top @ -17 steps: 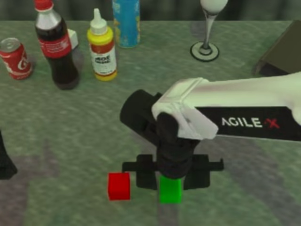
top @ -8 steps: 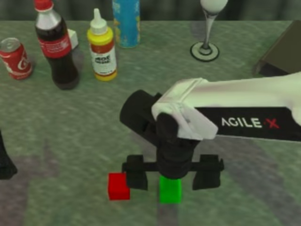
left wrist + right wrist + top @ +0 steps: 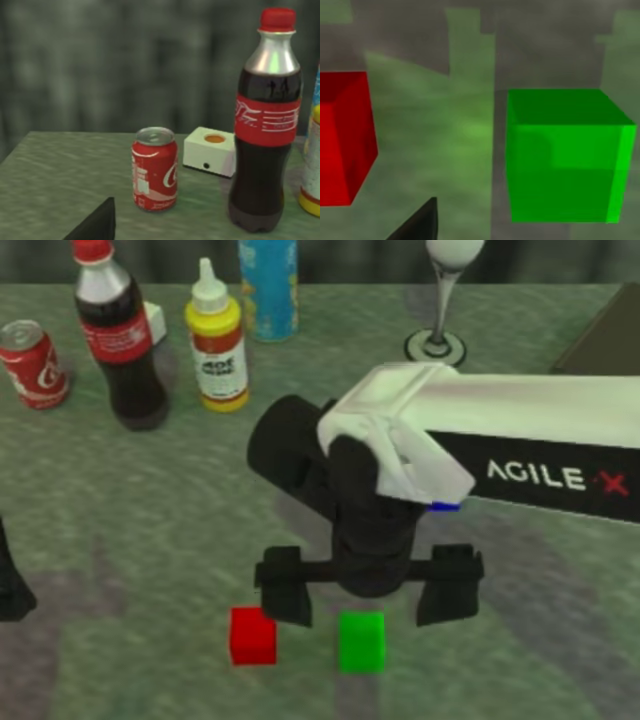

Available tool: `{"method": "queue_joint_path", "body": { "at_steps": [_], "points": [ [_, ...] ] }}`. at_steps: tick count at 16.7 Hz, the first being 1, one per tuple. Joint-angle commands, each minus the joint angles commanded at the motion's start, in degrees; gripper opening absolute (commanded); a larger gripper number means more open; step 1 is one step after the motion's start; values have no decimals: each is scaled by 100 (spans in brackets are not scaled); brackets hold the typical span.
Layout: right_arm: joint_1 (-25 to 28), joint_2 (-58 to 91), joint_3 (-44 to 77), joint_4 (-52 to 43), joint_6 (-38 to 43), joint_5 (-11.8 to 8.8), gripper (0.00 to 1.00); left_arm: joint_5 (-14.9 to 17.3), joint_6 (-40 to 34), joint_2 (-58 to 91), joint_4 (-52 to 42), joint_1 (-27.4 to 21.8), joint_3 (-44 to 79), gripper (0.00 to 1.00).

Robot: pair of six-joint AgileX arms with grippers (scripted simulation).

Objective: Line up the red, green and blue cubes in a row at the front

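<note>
Red cube and green cube sit flat on the desk at the front, side by side with a gap between, red to the left. Both glossy, plain, equal size. Blue cube mostly hidden: only a small blue sliver shows under the right arm.

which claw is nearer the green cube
Right. The right claw hangs open just behind the green cube, fingers apart and clear of it. The left arm sits parked at the table's far left edge.
</note>
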Motion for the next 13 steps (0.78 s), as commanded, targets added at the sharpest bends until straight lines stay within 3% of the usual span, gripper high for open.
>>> {"method": "queue_joint_path", "body": {
  "at_steps": [3,8,13],
  "points": [
    [15,-201,313,-476,-15,1,100,0,0,0,0,0,0,100],
    [-26,-192,345,-507,-31,1,100,0,0,0,0,0,0,100],
    [-774,530,1298,-848,-770,-5,100,0,0,0,0,0,0,100]
  ]
}}
